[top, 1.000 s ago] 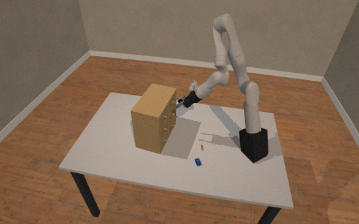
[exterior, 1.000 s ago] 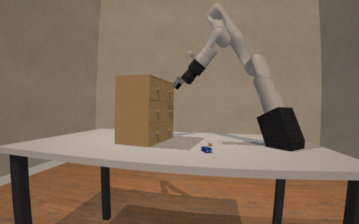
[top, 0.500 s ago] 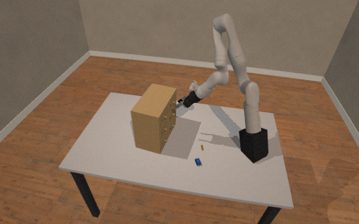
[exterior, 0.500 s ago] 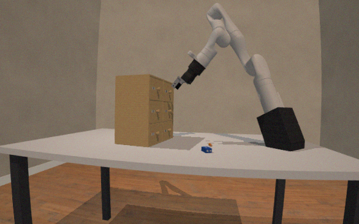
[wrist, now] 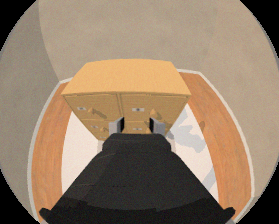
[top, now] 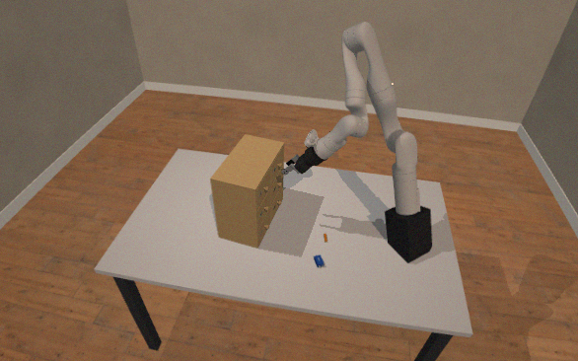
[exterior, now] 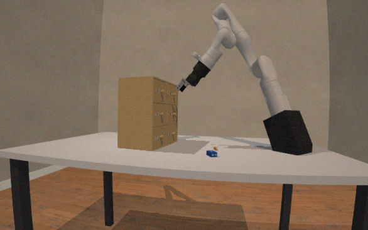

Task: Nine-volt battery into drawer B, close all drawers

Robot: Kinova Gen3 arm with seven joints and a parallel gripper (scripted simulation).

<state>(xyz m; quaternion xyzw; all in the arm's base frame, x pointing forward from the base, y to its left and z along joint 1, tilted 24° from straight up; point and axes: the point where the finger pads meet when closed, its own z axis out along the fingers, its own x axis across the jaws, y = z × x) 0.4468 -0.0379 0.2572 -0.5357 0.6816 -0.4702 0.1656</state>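
Approaching a top-row knob of the chest (exterior: 135, 113): end effector (exterior: 181, 87) fully open, empty; centre fingers on knob, then pull gently.

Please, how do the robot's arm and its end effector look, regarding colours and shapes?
The arm is white, made of smooth rounded tube-like links with bulging joints, and stands on a black block-shaped base. Its wrist section is black, and a small white bracket sticks out beside it. The end effector is small, with grey fingers. No cables or markings show.
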